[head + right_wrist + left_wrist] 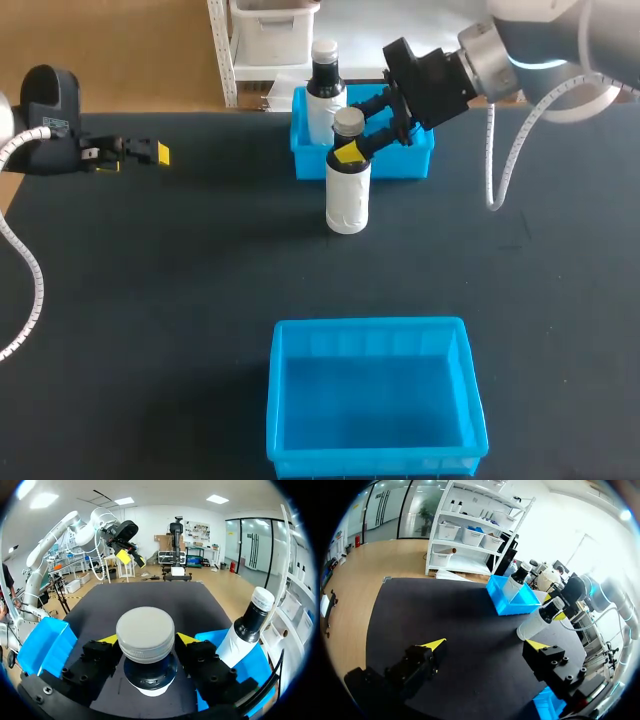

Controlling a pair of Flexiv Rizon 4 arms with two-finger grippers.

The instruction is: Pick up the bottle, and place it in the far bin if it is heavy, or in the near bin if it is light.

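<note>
Right arm (pixel 520 50) comes in from the far right corner, and the right jaws are closing on the bottle (pixel 348 195), coming in on its dark neck from both sides just under the pale cap (pixel 148 632). You can see a yellow fingertip (pixel 186 639) on each side in the right wrist view. The bottle is white-bodied and upright, sitting just in front of the far bin (pixel 400 165), on the side facing me. From the head view I honestly can't tell if its base is resting on the black worktop (pixel 150 300) or hanging a hair above it. There's a 2nd bottle (pixel 325 85) already inside the far bin, at its left end, same white body and dark neck with a white cap; from the right wrist it shows just beside the jaws. The near bin (pixel 275 400) is well apart from all that, down at my edge of the worktop, with just its blue floor showing. Left arm (pixel 45 130) is parked over the far left side of the worktop, well away from both bins. The left jaws are spread wide with only bare worktop between the 2 yellow fingertips (pixel 435 644). The front bottle and far bin sit well ahead of them in the left wrist view.
</note>
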